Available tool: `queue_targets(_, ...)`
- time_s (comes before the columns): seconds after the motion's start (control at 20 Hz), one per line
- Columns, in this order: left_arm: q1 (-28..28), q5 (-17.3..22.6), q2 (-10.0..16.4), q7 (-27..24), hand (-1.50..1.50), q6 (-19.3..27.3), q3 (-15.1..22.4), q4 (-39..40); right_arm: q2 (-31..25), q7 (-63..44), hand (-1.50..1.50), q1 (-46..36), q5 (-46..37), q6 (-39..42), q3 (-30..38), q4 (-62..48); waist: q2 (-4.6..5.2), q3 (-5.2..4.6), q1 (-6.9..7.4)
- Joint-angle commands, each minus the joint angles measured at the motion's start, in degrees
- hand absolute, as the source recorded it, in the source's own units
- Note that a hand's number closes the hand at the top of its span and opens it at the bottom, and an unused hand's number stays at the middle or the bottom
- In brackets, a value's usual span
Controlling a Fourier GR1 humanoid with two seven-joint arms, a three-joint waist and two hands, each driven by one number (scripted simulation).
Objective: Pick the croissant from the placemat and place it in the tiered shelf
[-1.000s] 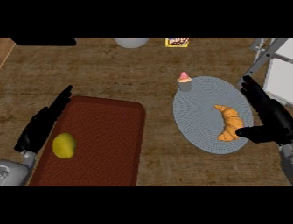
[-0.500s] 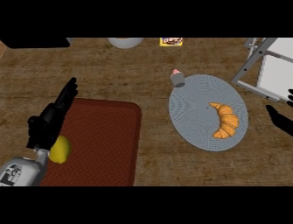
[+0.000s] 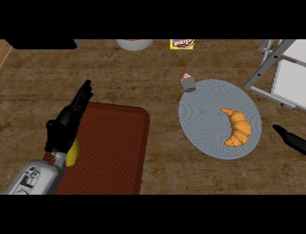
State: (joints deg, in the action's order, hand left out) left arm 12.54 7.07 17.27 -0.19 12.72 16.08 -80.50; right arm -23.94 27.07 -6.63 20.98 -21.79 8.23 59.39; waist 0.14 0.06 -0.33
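Nothing of the task is done: the golden curved croissant (image 3: 237, 127) lies untouched on the grey oval woven placemat (image 3: 203, 114), right of its middle. The right hand (image 3: 303, 147), fingers spread and empty, hovers just beside the placemat's right rim. The left hand (image 3: 66, 122), fingers straight and empty, rests over the dark red mat (image 3: 115, 146). Grasp, lift and placing are left. The white, grey-framed tiered shelf (image 3: 293, 75) stands near, with a strip of brown wooden bench (image 3: 148, 73) between.

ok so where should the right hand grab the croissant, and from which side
Probably best to take the croissant across its thick middle, pinching its two long sides. It lies flat on the placemat, running lengthwise up the view, with thin tips. Come down from its right, where the open right hand is nearest.
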Motion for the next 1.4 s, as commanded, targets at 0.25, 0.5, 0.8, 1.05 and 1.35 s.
queue_targets(0.25,-0.57,-0.58,-0.39,0.01,0.00,-1.63,-1.32,0.06,-10.73,-20.43,-1.50,2.28,-8.71,3.52,-10.15,13.37,-0.29,-0.16,0.03)
queue_targets(0.5,0.66,-0.98,0.30,3.88,0.00,-1.35,-1.62,-2.50,-18.84,-37.67,-1.50,-1.15,-13.15,5.98,-14.91,20.68,-0.42,-0.21,0.37)
queue_targets(0.8,-0.09,-1.10,-0.81,2.30,0.00,-2.26,-0.89,-2.11,-26.48,-54.85,-1.50,-5.75,-19.36,14.28,-23.32,26.86,-0.32,-0.26,1.03)
queue_targets(1.05,2.62,-3.46,-2.95,0.32,0.00,-1.20,-1.38,2.88,-24.46,-70.38,-1.50,-7.92,-25.25,14.66,-29.20,37.31,-0.17,-0.19,0.01)
queue_targets(1.35,-1.03,-5.42,-3.75,2.22,0.00,-1.75,-2.33,-1.38,-18.87,-79.77,-1.50,-9.74,-29.17,18.73,-26.88,42.67,-0.22,-0.09,0.28)
